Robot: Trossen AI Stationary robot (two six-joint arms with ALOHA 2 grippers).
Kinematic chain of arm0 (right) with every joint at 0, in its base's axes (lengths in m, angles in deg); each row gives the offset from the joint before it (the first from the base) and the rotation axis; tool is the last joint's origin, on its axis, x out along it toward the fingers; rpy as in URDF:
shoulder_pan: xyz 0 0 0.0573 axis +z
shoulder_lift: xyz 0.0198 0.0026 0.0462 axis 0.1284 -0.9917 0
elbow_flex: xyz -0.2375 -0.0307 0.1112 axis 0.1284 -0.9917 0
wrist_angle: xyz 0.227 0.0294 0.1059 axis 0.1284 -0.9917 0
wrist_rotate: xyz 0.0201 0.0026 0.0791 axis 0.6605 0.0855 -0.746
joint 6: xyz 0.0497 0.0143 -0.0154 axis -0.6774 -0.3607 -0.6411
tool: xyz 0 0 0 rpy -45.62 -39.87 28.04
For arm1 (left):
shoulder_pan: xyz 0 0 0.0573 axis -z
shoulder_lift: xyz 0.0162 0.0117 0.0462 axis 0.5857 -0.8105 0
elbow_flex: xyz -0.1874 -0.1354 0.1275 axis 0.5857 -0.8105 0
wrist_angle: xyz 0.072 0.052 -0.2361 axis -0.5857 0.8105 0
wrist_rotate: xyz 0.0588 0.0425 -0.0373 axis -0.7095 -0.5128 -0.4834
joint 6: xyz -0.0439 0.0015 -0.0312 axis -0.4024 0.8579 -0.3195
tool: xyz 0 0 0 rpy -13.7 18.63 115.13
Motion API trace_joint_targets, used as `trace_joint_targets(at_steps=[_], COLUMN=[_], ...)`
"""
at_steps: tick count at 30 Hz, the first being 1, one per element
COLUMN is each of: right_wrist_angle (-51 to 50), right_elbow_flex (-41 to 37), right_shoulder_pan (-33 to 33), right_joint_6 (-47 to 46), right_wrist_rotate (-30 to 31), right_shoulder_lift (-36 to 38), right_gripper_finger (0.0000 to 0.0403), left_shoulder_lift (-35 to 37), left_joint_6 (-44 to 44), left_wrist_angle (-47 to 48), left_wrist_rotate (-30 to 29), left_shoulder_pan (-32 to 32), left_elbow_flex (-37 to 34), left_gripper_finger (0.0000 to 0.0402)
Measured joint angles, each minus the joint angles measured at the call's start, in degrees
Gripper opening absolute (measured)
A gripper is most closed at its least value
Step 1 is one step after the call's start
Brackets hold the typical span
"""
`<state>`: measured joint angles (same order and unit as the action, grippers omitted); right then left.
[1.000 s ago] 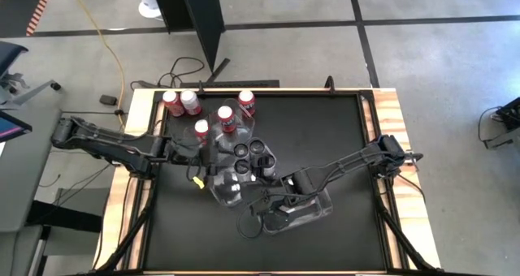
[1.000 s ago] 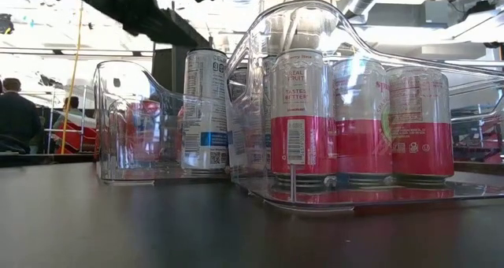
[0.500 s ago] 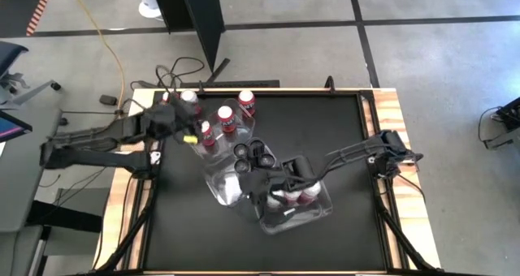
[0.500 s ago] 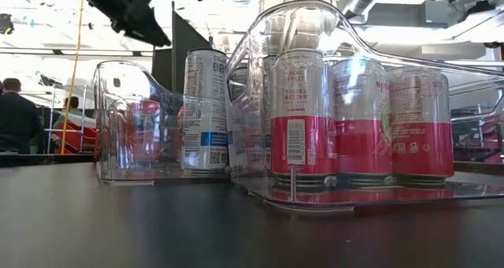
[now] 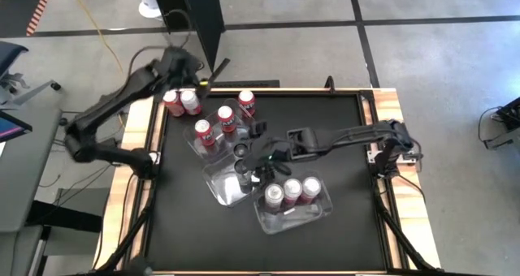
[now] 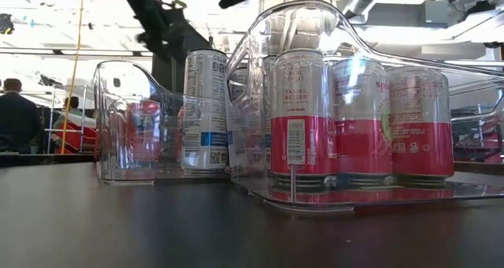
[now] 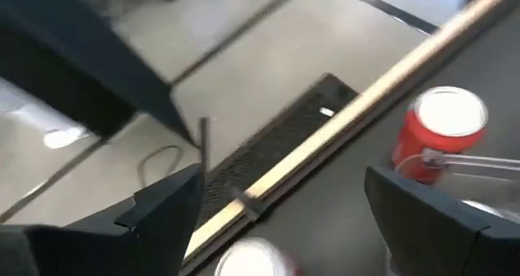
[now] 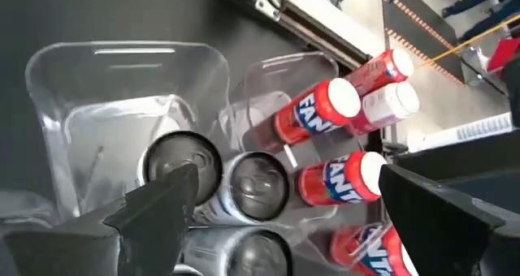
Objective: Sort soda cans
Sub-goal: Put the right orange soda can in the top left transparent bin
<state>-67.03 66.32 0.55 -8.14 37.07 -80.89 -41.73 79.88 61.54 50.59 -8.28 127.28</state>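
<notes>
In the high view, three white-and-red cans stand in the near clear tub. Several dark cans stand in the middle tub, and two red cans in the far tub, with a third just behind it. Two more red cans stand on the table at the far-left corner. My left gripper hovers open above that corner, with a red can ahead of it. My right gripper is open above the dark cans. The red Fanta cans lie beyond it.
The three clear tubs sit side by side in mid-table. The black table top has a wooden rim. A dark panel and cables lie on the floor past the far edge. In the low view a person sits far behind.
My left arm has swung up and away from the far tub toward the table's far-left corner. My right gripper has drawn out from over the near tub toward the far edge, uncovering the three white-and-red cans, and now hangs over the dark cans.
</notes>
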Motion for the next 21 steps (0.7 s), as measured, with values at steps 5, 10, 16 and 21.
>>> trace_joint_targets(at_steps=[5,10,16,21], right_wrist_angle=[-4.3,-5.8,-5.1,-3.7], right_elbow_flex=[0.0,-1.2,-6.4,-11.1], right_shoulder_pan=[-2.4,-3.6,-5.1,-6.7], right_joint_6=[1.0,1.9,1.7,0.3], right_wrist_rotate=[-3.7,-3.7,-3.6,-3.4], right_shoulder_lift=[4.5,10.0,17.0,21.4], right_gripper_finger=[0.0397,0.0397,0.0397,0.0397], left_shoulder_lift=[-10.2,-18.7,-27.5,-32.6], left_joint_6=[11.3,20.5,23.3,23.8], left_wrist_angle=[0.0,-0.6,-2.1,-2.0], left_wrist_rotate=[13.6,24.6,32.6,33.0], left_shoulder_pan=[-3.1,-3.4,-3.5,-3.5], left_elbow_flex=[8.7,12.5,16.6,21.0], left_gripper_finger=[0.0333,0.0328,0.0327,0.0327])
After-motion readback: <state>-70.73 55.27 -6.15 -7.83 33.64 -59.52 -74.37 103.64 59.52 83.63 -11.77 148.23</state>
